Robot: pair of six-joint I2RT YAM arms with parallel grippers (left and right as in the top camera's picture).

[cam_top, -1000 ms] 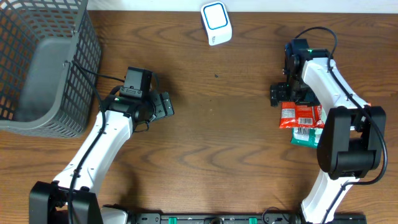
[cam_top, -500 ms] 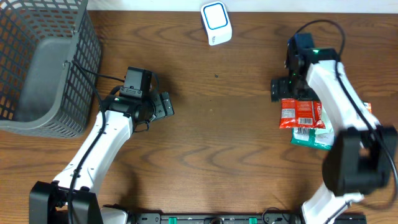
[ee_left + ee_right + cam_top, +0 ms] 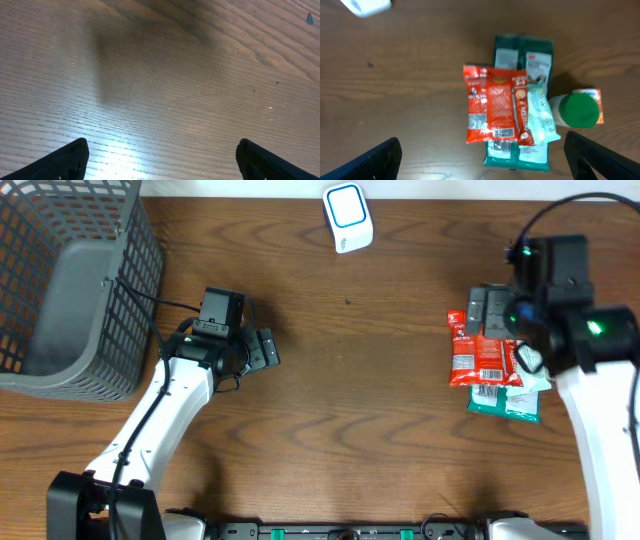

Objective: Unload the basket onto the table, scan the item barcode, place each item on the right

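Wide open and empty: the right gripper, poised above a red snack packet lying flat on the wooden table. Directly under the red packet, a dark green pouch, poking out past both of the packet's short ends. Overlapping the red packet's right edge in the wrist view, a pale wrapper. Just past that on the same side, a green-capped container, touching or almost touching the wrapper, with an orange box beside it. Near the red packet's lower edge, a white printed panel, possibly the barcode; too blurred to confirm. Well apart from the red packet, toward the table's far edge, a white scanner with a blue-ringed face. Farther again from the red packet, across the table, the left gripper, likewise spread wide with nothing held, low over bare wood. Farthest from the red packet, a grey mesh basket.
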